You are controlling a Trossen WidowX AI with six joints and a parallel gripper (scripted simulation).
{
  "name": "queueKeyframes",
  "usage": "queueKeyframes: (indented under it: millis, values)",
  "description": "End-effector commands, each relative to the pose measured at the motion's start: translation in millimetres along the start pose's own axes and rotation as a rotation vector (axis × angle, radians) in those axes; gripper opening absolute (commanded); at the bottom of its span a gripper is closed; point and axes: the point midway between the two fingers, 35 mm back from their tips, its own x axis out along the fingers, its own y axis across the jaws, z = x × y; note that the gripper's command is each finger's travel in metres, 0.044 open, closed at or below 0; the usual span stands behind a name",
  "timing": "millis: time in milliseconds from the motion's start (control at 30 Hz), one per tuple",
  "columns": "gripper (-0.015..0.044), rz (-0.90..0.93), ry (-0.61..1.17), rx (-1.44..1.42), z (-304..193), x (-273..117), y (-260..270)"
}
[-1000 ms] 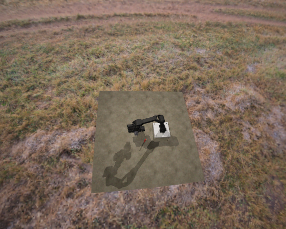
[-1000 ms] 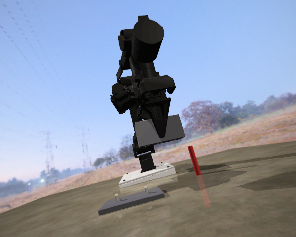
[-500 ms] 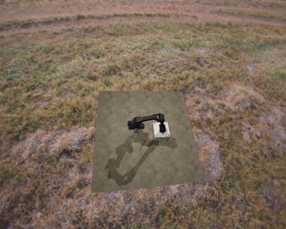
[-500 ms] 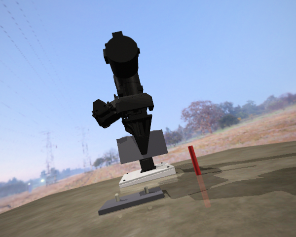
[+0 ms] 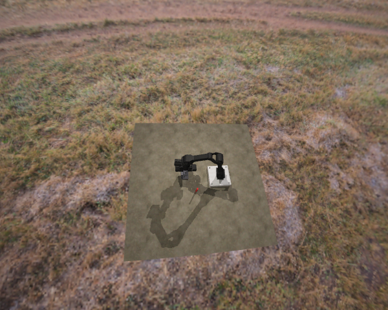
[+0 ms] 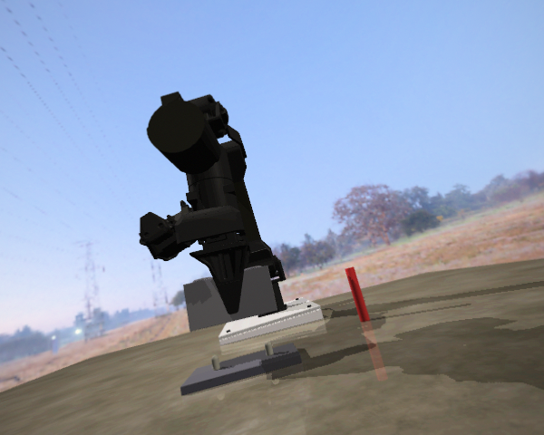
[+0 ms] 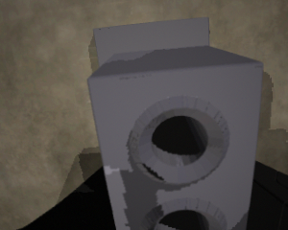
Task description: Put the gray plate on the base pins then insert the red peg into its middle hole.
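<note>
My gripper point(image 6: 236, 304) point(image 7: 169, 158) is shut on the gray plate point(image 6: 267, 290) point(image 7: 115, 105), one finger on each side. The plate hangs in the air above the dark gray base, with a visible gap. The base point(image 6: 237, 370) lies on the ground surface with two short upright pins, whose tips are bare in the exterior view. In the wrist view the base point(image 7: 151, 35) sticks out beyond the plate's far end; two plate holes show, the rest is cut off. The red peg point(image 5: 196, 189) point(image 6: 358, 294) stands upright, apart from the base, with nothing holding it.
The white mounting block point(image 5: 214, 181) point(image 6: 305, 314) of the arm stands behind the base in the exterior view and right of the gripper in the top view. The arm's shadow falls over part of the base and the ground surface point(image 5: 240, 216) around it.
</note>
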Motion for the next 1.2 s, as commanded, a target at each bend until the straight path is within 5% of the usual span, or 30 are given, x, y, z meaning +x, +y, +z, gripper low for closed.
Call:
queueKeyframes:
  millis: [0,1167]
  values:
    - [0.0000,0.008,0.005,-0.005,0.9,0.4,0.3]
    - [0.0000,0.008,0.005,-0.005,0.1,23.2,1.5]
